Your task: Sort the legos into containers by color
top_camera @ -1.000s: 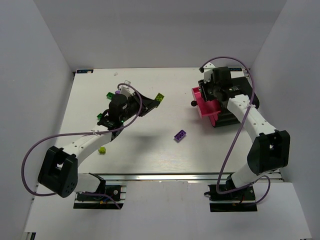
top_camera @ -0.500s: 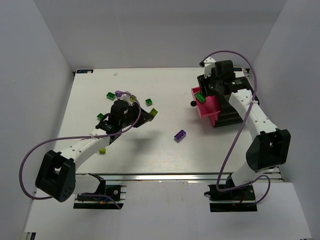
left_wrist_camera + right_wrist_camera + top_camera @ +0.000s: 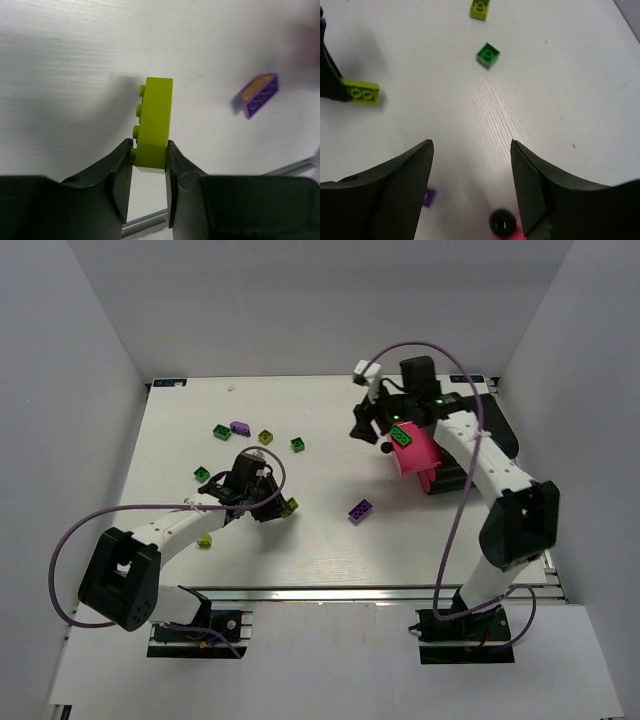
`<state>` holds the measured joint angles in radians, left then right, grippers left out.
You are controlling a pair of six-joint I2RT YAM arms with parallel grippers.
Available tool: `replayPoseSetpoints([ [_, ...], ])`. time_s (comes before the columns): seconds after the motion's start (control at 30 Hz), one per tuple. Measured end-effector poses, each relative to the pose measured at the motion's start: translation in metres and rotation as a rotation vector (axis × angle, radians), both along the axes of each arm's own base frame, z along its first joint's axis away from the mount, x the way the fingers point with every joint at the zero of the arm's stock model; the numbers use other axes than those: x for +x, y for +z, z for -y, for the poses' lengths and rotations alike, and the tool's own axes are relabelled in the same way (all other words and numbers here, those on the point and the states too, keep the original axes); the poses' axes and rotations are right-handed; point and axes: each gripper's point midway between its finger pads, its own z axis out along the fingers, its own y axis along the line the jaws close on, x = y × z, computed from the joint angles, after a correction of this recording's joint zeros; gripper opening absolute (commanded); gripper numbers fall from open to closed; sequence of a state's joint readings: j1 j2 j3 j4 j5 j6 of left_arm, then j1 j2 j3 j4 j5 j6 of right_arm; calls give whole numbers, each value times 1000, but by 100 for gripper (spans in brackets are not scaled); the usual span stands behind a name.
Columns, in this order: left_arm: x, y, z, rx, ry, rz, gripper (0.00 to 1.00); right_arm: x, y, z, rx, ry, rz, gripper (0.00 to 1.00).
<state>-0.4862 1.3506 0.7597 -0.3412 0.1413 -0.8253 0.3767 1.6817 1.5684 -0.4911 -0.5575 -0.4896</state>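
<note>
My left gripper (image 3: 278, 508) is shut on an oblong lime-green lego (image 3: 155, 120), held on edge just above the table. A purple lego (image 3: 360, 510) lies to its right, also seen as the purple lego (image 3: 259, 95) in the left wrist view. My right gripper (image 3: 471, 145) stands open and empty left of the pink container (image 3: 418, 452), above its black knob (image 3: 502, 223). A dark green lego (image 3: 400, 435) lies inside that container. Loose legos lie at the back left: dark green (image 3: 221, 431), purple (image 3: 240, 427), lime (image 3: 265, 436) and dark green (image 3: 297, 445).
The black cabinet (image 3: 458, 478) sits at the right under the right arm. Another dark green lego (image 3: 201, 474) and a lime one (image 3: 204, 540) lie beside the left arm. White walls enclose the table on three sides.
My left gripper carried the lime lego from the back toward the near middle. My right gripper pulled out of the pink container to the left and opened wider, leaving the dark green lego inside.
</note>
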Motion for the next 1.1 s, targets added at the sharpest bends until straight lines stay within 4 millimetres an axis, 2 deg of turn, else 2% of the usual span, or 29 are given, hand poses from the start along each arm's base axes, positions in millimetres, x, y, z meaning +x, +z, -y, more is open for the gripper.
replayPoseSetpoints([
  [0.03, -3, -5, -4, 25, 2, -15, 18, 3, -4, -16, 7, 25, -9, 71],
  [0.13, -7, -16, -14, 81, 13, -36, 23, 18, -28, -58, 8, 48, -67, 79],
  [0.23, -9, -27, -20, 119, 21, -59, 33, 32, -62, -92, 2, 15, -181, 83],
  [0.27, -10, -31, -22, 129, 23, -72, 39, 40, -74, -102, 0, -13, -214, 83],
  [0.33, -8, -32, -21, 130, 20, -68, 44, 47, -98, -112, -13, -65, -269, 84],
  [0.47, -14, -43, -27, 172, 20, -104, 60, 47, -140, -117, -74, -189, -355, 86],
  [0.53, -18, -49, -31, 194, 19, -131, 65, 49, -151, -121, -94, -230, -363, 86],
  [0.6, -23, -51, -35, 210, 21, -152, 75, 51, -156, -129, -95, -255, -363, 86],
  [0.73, -28, -50, -43, 245, 37, -167, 76, 55, -159, -144, -82, -278, -352, 86],
  [0.87, -29, -32, -51, 257, 73, -135, 77, 67, -162, -160, -66, -295, -304, 86],
  [0.93, -26, -12, -54, 240, 103, -84, 77, 74, -168, -165, -70, -313, -280, 84],
  [0.97, -24, -2, -55, 231, 119, -58, 82, 78, -172, -166, -76, -325, -269, 84],
  [1.0, -21, 11, -55, 216, 136, -23, 82, 81, -177, -167, -84, -338, -259, 83],
  [1.1, -14, 45, -58, 174, 188, 66, 82, 89, -193, -163, -118, -389, -234, 80],
])
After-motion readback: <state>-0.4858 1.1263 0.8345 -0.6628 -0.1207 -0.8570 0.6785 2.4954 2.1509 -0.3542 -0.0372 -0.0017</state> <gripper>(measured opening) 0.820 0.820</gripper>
